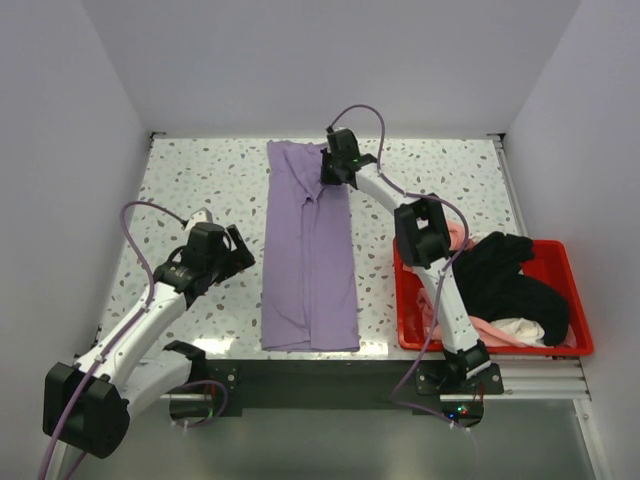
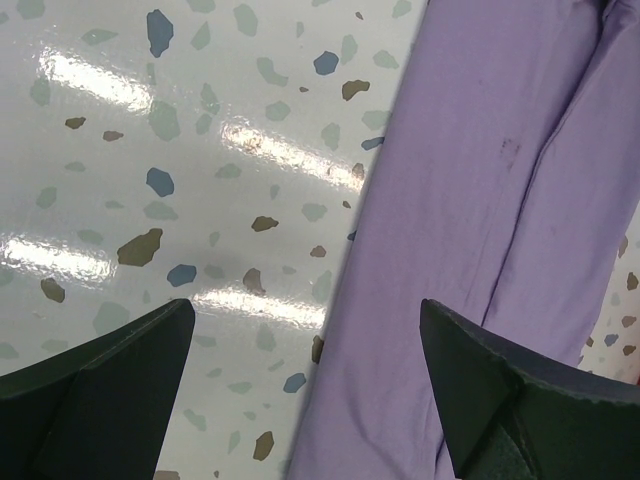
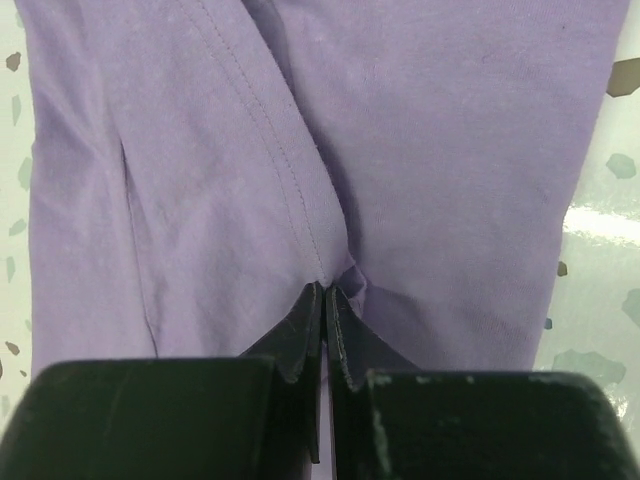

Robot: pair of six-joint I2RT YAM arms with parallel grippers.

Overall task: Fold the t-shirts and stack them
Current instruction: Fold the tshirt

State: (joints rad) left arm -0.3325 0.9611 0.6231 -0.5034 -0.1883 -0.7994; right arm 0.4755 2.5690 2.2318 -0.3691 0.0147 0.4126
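A lavender t-shirt [image 1: 308, 250] lies folded into a long strip down the middle of the speckled table. My right gripper [image 1: 330, 172] is at its far end, right of the strip's centre line, shut on a pinch of the purple cloth [image 3: 335, 265] beside a stitched hem; its fingertips [image 3: 326, 292] meet. My left gripper [image 1: 238, 252] hovers open just left of the strip, and in its wrist view the shirt's left edge [image 2: 400, 260] runs between its wide-apart fingers [image 2: 480, 380]. Black [image 1: 510, 280], salmon-pink [image 1: 490, 328] and white [image 1: 520, 328] t-shirts lie heaped in the red bin.
The red plastic bin [image 1: 575, 300] stands at the near right, right beside the right arm's base. White walls close in the table on the left, back and right. A dark rail [image 1: 330, 375] runs along the near edge.
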